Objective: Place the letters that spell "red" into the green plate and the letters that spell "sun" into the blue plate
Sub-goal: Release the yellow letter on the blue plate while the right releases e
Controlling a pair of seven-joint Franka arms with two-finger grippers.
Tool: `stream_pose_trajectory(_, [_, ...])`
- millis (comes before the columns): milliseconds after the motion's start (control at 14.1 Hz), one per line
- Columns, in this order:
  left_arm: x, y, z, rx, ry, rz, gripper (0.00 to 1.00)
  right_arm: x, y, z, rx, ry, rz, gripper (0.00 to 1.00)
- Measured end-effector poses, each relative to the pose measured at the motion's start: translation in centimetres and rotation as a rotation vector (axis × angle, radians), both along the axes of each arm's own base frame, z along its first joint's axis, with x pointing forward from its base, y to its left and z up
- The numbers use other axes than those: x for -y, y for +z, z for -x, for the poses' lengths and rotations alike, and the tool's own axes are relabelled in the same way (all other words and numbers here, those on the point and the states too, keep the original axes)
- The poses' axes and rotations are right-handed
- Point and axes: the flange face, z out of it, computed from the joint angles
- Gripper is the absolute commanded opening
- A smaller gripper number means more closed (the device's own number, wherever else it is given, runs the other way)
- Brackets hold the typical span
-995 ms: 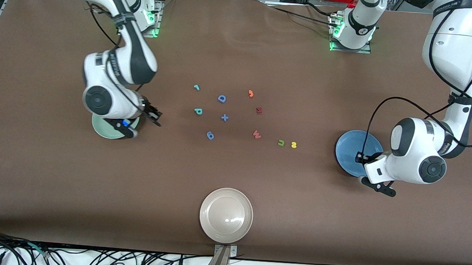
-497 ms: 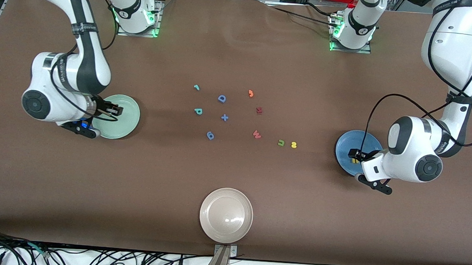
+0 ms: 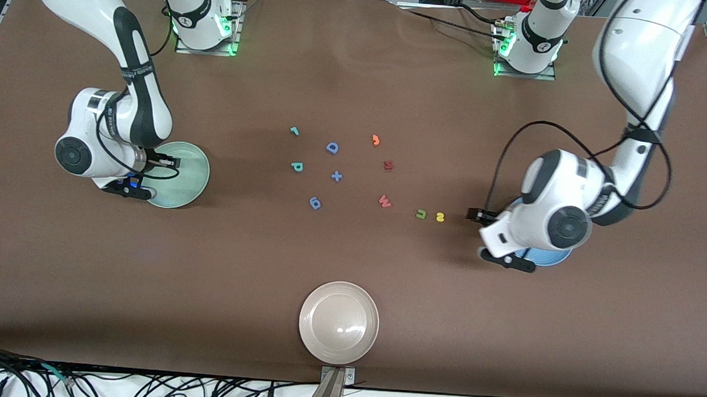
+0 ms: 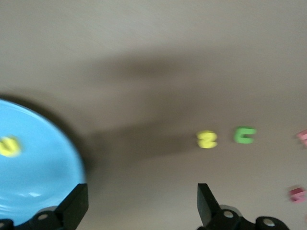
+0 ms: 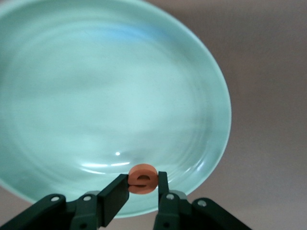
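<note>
My right gripper (image 3: 171, 162) hangs over the green plate (image 3: 188, 181), shut on the orange "e" (image 5: 143, 179) above the plate's rim (image 5: 211, 96). My left gripper (image 3: 473, 215) is open and empty (image 4: 142, 201) over bare table beside the yellow "s" (image 3: 440, 216) and the green "n" (image 3: 421, 213). The left arm covers most of the blue plate (image 3: 547, 257). A yellow letter (image 4: 9, 146) lies in that plate (image 4: 43, 182). The teal "r" (image 3: 295, 130) and teal "d" (image 3: 297, 167) lie mid-table.
A blue D (image 3: 332, 148), a blue plus (image 3: 336, 176), another blue piece (image 3: 315, 203), an orange hooked piece (image 3: 376, 140), a dark red piece (image 3: 388, 164) and a red W (image 3: 384, 201) lie around the middle. A beige plate (image 3: 338, 322) sits nearest the front camera.
My left gripper opened over the blue plate, left a yellow letter in it, and moved off toward the "s". My right gripper swung across the green plate and now hangs over it.
</note>
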Motion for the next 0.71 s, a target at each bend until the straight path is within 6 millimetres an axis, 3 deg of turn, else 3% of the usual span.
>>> stream_pose_trajectory(142, [4.8, -0.9, 2.2, -0.010, 0.060, -0.045, 1.00, 0.7, -0.9, 0.3, -0.017, 0.007, 0.000, 0.21])
stream_pose_trajectory(213, [6.4, -1.6, 3.1, -0.001, 0.078, -0.054, 1.00, 0.9, -1.2, 0.4, -0.022, 0.007, 0.002, 0.34])
stream_pose_trajectory(284, [7.1, -2.4, 3.7, 0.014, 0.090, -0.052, 1.00, 0.9, -1.3, 0.4, -0.024, 0.007, 0.003, 0.54])
stream_pose_trajectory(426, [6.8, -4.4, 4.3, 0.051, 0.110, -0.037, 1.00, 0.9, -1.4, 0.4, -0.026, 0.007, 0.003, 0.86])
stream_pose_trajectory(497, [6.4, -5.1, 4.4, 0.070, 0.120, -0.028, 1.00, 0.9, -1.4, 0.4, -0.025, 0.007, 0.004, 0.94])
stream_pose_trajectory(710, [5.3, -6.4, 4.1, 0.132, 0.109, -0.038, 0.99, 0.8, -0.8, -0.1, -0.012, 0.009, 0.002, 0.97])
